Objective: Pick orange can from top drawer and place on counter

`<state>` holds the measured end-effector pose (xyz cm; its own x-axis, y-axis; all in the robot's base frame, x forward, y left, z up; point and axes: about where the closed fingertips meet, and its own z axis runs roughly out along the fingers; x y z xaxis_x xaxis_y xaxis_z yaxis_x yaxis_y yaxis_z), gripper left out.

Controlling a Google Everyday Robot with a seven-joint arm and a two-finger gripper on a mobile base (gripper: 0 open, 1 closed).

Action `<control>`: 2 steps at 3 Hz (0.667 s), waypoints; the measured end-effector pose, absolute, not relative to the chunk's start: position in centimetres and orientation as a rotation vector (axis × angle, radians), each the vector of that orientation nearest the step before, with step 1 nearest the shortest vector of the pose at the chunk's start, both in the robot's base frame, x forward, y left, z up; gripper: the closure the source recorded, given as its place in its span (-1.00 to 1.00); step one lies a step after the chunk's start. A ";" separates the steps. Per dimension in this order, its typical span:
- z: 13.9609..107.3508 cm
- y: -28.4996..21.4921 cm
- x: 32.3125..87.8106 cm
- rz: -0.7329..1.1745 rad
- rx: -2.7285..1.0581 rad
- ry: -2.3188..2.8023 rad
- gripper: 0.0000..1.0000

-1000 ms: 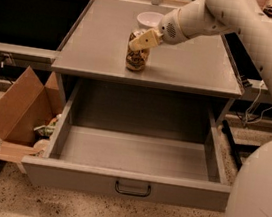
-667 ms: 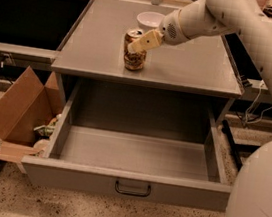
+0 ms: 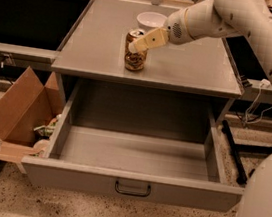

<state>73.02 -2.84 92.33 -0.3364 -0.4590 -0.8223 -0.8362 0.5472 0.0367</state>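
Observation:
The orange can stands upright on the counter, near its middle front, with its silver top showing. My gripper reaches in from the right and sits against the can's upper part, partly covering it. The top drawer is pulled fully open below the counter. Its grey inside is bare, and its dark bar handle is on the front panel.
A white bowl sits on the counter behind the can. An open cardboard box with scraps stands on the floor left of the drawer. My white arm spans the right side. Dark cabinets and a wooden bench lie behind.
The can stays in the same spot on the counter. My gripper has shifted slightly right, so more of the can's silver top shows.

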 end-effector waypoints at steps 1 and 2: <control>94.1 -4.0 72.2 0.600 -1.029 1.913 -1.00; 95.1 -4.4 71.6 0.596 -1.028 1.879 -1.00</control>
